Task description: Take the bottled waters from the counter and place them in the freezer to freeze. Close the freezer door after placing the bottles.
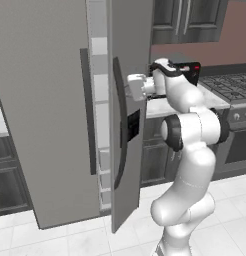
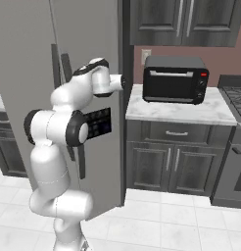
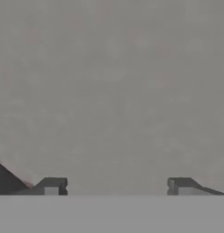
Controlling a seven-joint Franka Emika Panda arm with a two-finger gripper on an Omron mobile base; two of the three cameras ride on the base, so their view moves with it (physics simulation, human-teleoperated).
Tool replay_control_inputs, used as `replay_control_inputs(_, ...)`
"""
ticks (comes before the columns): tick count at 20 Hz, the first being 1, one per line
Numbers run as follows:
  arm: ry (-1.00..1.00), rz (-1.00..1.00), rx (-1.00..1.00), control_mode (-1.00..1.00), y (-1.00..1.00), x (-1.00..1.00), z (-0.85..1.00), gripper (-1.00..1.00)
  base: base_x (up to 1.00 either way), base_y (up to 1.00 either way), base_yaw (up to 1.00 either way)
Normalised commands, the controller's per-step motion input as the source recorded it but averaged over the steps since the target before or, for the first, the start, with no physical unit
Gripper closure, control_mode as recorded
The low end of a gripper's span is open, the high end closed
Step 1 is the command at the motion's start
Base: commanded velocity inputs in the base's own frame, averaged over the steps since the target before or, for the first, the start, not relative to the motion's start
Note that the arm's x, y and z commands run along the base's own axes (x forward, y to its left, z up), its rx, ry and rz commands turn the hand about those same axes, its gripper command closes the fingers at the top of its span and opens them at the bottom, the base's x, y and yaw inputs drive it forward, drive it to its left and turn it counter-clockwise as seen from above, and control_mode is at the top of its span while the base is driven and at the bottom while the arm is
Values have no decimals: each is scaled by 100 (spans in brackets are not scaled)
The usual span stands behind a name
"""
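The freezer (image 1: pixel 45 100) is the tall grey two-door unit. Its right door (image 1: pixel 132 150) stands ajar, and white shelves (image 1: pixel 101 125) show in the gap between the doors. My hand (image 1: pixel 137 87) is pressed up to that door's outer face, beside its dark handle (image 1: pixel 118 125). In the hand view my gripper (image 3: pixel 117 185) is open, fingertips (image 3: pixel 52 185) wide apart with nothing between them, close against the flat grey door surface (image 3: pixel 114 91). The marble counter (image 2: pixel 176 112) lies to the right of the freezer. The bottled waters are out of view.
A black toaster oven (image 2: pixel 174 78) stands on the counter. A stove (image 1: pixel 230 85) follows further right. Dark upper cabinets (image 2: pixel 186 22) hang above, and dark lower cabinets with silver handles (image 2: pixel 169 164) sit under the counter. White tiled floor (image 2: pixel 156 225) lies in front.
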Motion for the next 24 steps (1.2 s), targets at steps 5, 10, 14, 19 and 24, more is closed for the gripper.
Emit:
replay_control_inputs(5,-16,-22,0,-100,100,73,-1,-100,0,0,0)
replay_control_inputs(10,-6,-41,-5,-100,100,91,-5,-100,0,0,0)
replay_control_inputs(14,4,-45,-20,-100,65,100,0,-100,0,0,0)
replay_control_inputs(19,12,-25,-8,-100,10,71,0,-100,0,0,0)
replay_control_inputs(24,0,-1,0,-100,0,2,0,-100,0,0,0)
